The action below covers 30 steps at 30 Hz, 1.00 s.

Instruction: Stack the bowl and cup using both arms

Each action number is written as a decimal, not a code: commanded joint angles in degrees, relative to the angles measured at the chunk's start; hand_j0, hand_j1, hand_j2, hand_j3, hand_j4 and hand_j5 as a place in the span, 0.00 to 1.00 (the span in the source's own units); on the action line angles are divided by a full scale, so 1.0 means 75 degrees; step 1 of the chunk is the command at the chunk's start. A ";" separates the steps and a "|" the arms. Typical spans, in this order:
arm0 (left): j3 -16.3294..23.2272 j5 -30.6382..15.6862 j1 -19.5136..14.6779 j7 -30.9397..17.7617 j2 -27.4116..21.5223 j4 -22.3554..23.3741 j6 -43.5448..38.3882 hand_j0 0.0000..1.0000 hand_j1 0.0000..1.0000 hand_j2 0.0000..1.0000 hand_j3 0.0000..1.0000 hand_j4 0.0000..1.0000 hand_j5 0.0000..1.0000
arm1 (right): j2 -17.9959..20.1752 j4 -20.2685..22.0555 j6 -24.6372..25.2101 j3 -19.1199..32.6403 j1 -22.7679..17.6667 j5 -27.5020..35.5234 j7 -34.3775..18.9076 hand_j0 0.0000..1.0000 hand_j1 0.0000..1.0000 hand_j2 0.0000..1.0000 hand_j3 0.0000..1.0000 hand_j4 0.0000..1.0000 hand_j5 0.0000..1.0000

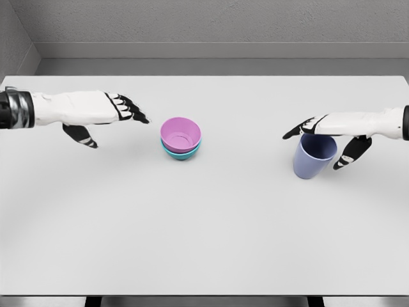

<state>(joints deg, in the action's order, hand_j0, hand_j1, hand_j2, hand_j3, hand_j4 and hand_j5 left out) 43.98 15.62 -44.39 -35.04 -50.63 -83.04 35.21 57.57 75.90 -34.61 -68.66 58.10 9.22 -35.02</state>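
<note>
We see the blue cup (314,156) upright at the right of the surface (204,236), directly under the right robot hand (332,135), whose spread fingers straddle its rim without closing on it. The pink bowl (181,134), nested in a teal bowl (181,152), sits mid-surface, just right of the released left robot hand (105,115); we judge the cup must travel left to it

Pink bowl (181,133) sits nested upright in the teal bowl (181,153) mid-table; the lavender cup (313,156) stands upright, well right of them.
</note>
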 commanded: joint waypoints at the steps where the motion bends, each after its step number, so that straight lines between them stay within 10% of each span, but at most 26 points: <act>1: -0.0473 -0.0196 0.0082 0.0006 -0.0620 -0.0143 -0.0028 1.00 1.00 1.00 1.00 1.00 1.00 | 0.0000 -0.0006 0.0045 0.0013 -0.0012 0.0048 0.0003 1.00 1.00 1.00 1.00 1.00 1.00; 4: -0.1446 -0.0173 0.1137 0.0006 -0.0936 -0.0202 -0.0028 1.00 1.00 1.00 1.00 1.00 1.00 | -0.0035 -0.0018 0.0056 0.0002 -0.0012 0.0037 0.0003 1.00 1.00 1.00 1.00 1.00 1.00; 30: -0.1645 -0.0091 0.1430 0.0006 -0.0480 -0.0213 -0.0028 1.00 1.00 1.00 1.00 1.00 1.00 | -0.0200 -0.0229 0.0056 -0.0115 0.0000 -0.0022 0.0003 0.99 0.99 0.99 0.99 0.99 0.99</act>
<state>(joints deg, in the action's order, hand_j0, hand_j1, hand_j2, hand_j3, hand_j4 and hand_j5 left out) 31.64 15.19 -33.66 -35.02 -54.34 -84.88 35.15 56.07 74.19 -34.30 -69.25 58.01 8.69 -35.02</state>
